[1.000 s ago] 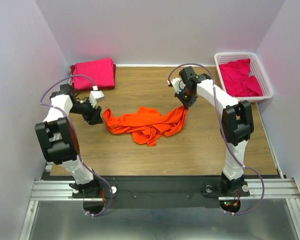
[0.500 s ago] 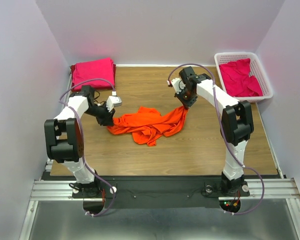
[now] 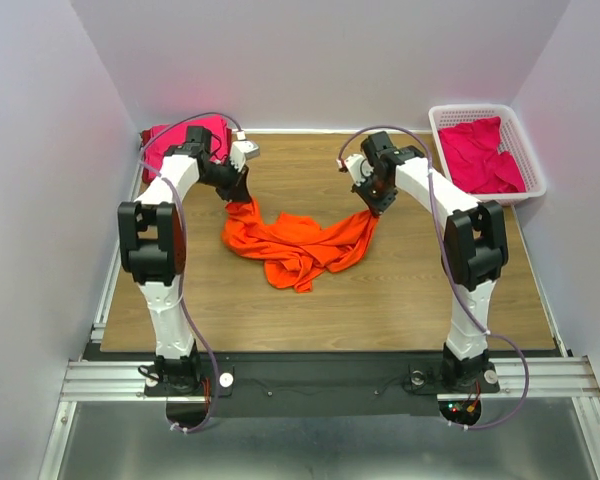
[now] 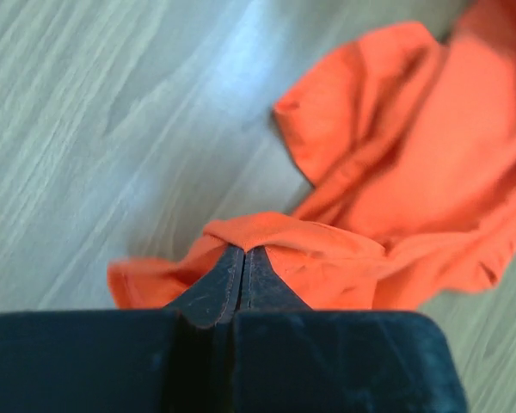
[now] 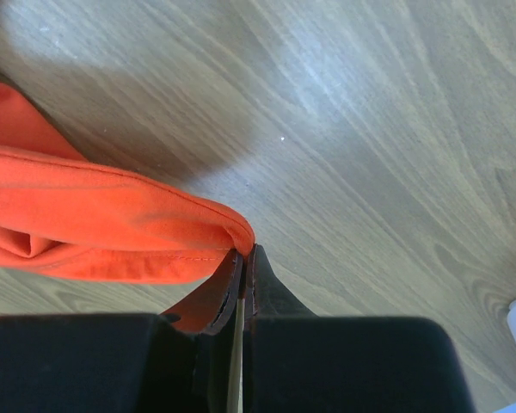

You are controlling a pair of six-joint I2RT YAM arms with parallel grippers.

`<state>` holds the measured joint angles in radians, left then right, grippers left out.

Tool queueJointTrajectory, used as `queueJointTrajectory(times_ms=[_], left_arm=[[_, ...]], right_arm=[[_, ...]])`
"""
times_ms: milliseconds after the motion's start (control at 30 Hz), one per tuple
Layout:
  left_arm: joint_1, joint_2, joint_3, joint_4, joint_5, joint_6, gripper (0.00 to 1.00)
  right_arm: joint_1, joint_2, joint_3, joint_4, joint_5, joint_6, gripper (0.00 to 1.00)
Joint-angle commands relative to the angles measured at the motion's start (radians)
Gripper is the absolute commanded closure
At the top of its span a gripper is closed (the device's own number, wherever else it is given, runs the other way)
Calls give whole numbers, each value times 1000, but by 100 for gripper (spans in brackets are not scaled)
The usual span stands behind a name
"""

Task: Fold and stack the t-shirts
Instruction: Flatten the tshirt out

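Note:
A bright orange t-shirt (image 3: 295, 242) hangs crumpled between my two grippers over the wooden table (image 3: 380, 300). My left gripper (image 3: 238, 193) is shut on its left corner (image 4: 267, 232), drawn toward the back. Pinching the shirt's right hem (image 5: 155, 219), my right gripper (image 3: 372, 208) is shut too. A folded magenta-pink t-shirt (image 3: 185, 140) lies at the back left corner, partly hidden by my left arm. Another magenta-pink t-shirt (image 3: 477, 153) lies loose in the basket.
The white lattice basket (image 3: 533, 170) stands at the back right, beside the right wall. Grey walls close in the table on three sides. Bare wood (image 3: 280, 160) shows between the two grippers at the back.
My left gripper closed on the orange shirt's left edge and carried it toward the back, stretching the cloth. The right gripper kept its hold and place.

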<state>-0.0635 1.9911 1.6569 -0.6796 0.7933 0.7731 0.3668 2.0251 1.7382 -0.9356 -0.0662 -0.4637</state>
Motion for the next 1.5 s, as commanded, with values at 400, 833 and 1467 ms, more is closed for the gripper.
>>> queueJointTrajectory(times_ms=[400,833,1467], left_arm=[[180,40,73,275,94,-328,47],[148,141,15,226,3,-163,54],[251,107,-80,171,72,-77,48]], right_arm=[[-40,87,89,17,48,-9,99],[-94,170,110,34,62,-18,99],[-94,169,92,32,62,-26,99]])
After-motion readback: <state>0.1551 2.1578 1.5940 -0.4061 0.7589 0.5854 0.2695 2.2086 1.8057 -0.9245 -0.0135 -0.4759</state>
